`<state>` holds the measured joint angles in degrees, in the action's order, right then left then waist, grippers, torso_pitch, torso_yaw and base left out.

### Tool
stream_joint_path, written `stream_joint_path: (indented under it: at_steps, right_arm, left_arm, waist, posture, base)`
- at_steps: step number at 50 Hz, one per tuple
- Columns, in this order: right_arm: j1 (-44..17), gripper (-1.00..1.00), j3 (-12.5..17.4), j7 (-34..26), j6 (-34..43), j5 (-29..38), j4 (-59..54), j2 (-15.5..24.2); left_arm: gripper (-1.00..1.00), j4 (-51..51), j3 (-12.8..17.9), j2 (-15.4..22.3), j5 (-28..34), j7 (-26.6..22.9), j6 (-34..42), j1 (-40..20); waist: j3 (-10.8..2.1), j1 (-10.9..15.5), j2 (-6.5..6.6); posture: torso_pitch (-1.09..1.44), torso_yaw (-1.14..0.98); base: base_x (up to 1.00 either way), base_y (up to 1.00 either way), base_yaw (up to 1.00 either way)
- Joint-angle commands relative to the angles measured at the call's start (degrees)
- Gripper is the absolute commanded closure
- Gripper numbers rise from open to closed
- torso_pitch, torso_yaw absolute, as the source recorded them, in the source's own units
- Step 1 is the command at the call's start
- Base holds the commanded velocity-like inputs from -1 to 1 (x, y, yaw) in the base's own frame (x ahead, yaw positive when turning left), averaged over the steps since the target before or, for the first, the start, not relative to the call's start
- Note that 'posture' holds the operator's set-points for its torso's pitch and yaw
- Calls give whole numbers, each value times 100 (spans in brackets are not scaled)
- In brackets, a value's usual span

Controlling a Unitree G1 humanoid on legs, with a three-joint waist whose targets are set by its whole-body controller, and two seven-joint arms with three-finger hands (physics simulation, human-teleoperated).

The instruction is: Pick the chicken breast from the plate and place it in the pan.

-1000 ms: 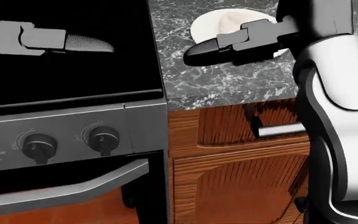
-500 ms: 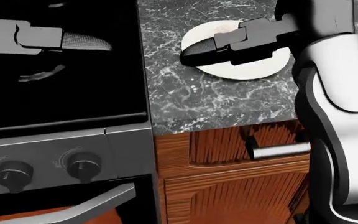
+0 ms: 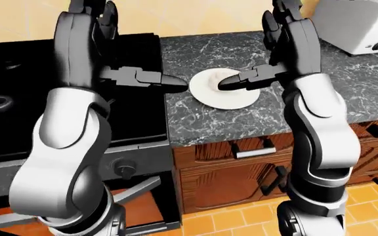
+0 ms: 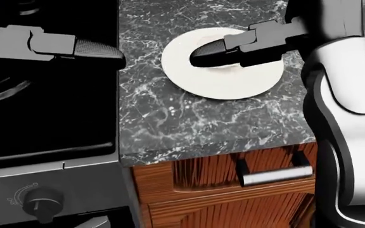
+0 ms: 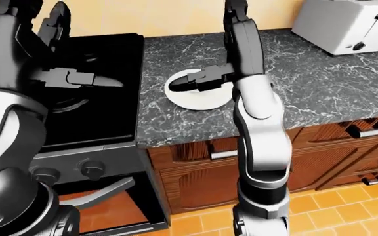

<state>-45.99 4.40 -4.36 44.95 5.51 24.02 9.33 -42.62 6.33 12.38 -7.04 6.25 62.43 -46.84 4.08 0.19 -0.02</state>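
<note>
- Head view: right hand (image 4: pixel 217 52) hangs over the plate (image 4: pixel 221 85), fingers extended together pointing toward view left. Whether they close on anything cannot be told from these pictures.
- Chicken breast: not distinctly visible — the hand covers the plate's upper part, so it is presumably beneath the fingers. Judgement only.
- Left hand (image 4: pixel 97 48) is held level over the stove (image 4: pixel 49 123), to the left of the right hand, fingers straight and together, gripping nothing. It appears parked clear of the pick.
- Pan: a dark rounded shape with a handle shows faintly on the stove beneath and left of the left hand in the left-eye view; too dark to confirm.
- Placement reading: the right hand sits above the plate because the pick comes first; the transfer would then run leftward to the stove.
- Surface: plate rests on a dark marbled counter (image 4: pixel 189 128), just right of the stove.
- Room: wooden drawers (image 3: pixel 241 167) below, toaster (image 5: pixel 347 24) well right of the right hand, orange tiled floor (image 5: pixel 333 206).
</note>
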Motion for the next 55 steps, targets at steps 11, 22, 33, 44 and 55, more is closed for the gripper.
stream_joint_path:
  at_steps: [11, 22, 33, 44, 55]
  right_arm:
    - [-209, -100, -39, -3, -92, -38, 152, 14]
    - [-159, -100, -9, 18, -131, -176, 199, 7]
    - [-103, -100, -115, -75, -215, 64, 196, 8]
    - [-130, -100, -65, -113, -144, 148, 114, -9]
    - [-89, -100, -69, -57, -217, 138, -10, 3]
  left_arm:
    - [-100, -72, 108, 49, 63, 37, -147, -161]
    - [-100, -93, 100, 52, 67, 40, -122, -162]
    - [-100, -106, 78, 35, 95, 29, -116, -154]
    - [-100, -103, 80, 25, 119, 13, -124, -147]
    - [-100, -91, 88, 18, 111, 20, -138, -139]
  waist:
    - [-265, -35, -7]
    - [-256, -69, 7]
    - [-187, 169, 66]
    - [-80, -65, -59]
    - [-260, 6, 35]
  posture:
    - [0, 0]
    - [0, 0]
    - [0, 0]
    - [0, 0]
    - [0, 0]
  base:
    - [0, 0, 0]
    - [0, 0, 0]
    - [0, 0, 49]
    - [0, 1, 16]
    - [0, 0, 0]
